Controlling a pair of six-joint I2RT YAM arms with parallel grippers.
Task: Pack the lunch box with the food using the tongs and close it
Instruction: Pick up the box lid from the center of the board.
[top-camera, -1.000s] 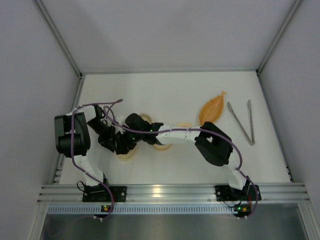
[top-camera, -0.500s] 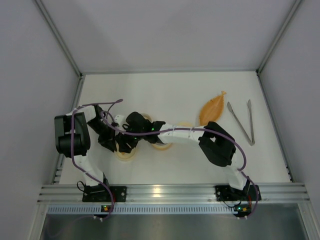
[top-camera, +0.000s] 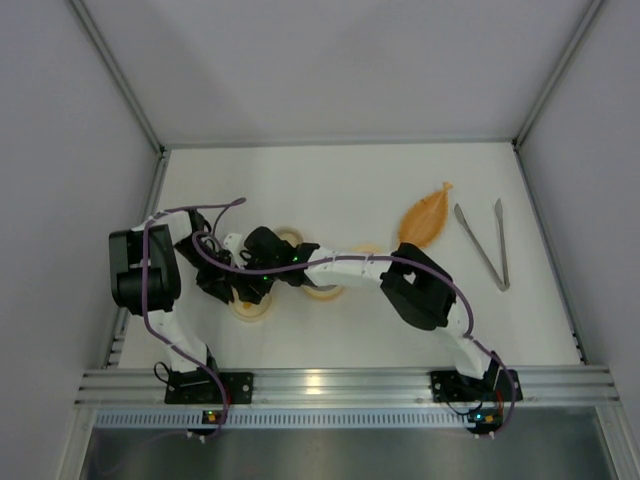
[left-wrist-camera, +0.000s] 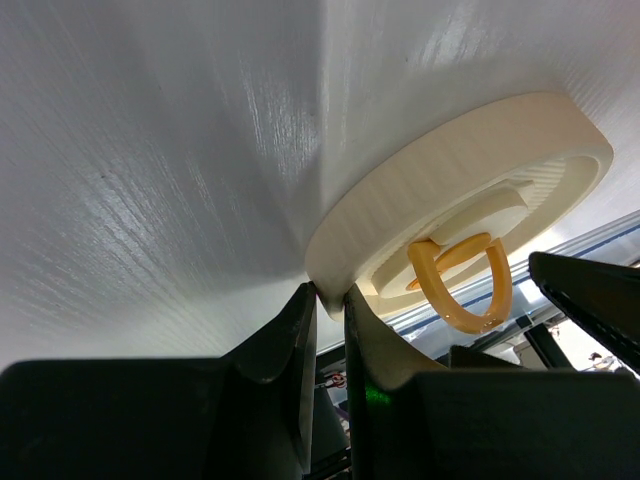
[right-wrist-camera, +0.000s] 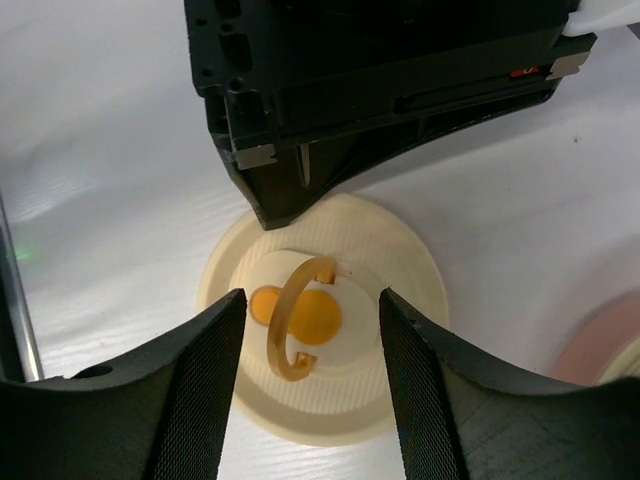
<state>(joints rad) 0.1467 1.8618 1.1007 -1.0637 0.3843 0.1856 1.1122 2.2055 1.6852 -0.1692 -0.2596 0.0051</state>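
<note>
Cream plastic: one round lid (right-wrist-camera: 400, 270) lies flat on the white table (top-camera: 330, 180), left of centre and near the two arms' bases. The left gripper (left-wrist-camera: 330, 295) is clamped on the lid's rim. The right gripper (right-wrist-camera: 310, 300) hovers above, jaws apart on either side of the lid's single amber ring handle (right-wrist-camera: 290, 345). Just beyond, parts of three round containers (top-camera: 322, 292) show under the right arm. Farther right lie one orange leaf-shaped dish (top-camera: 425, 218) and, beside it, one pair of silver tongs (top-camera: 483, 243), held by neither gripper.
</note>
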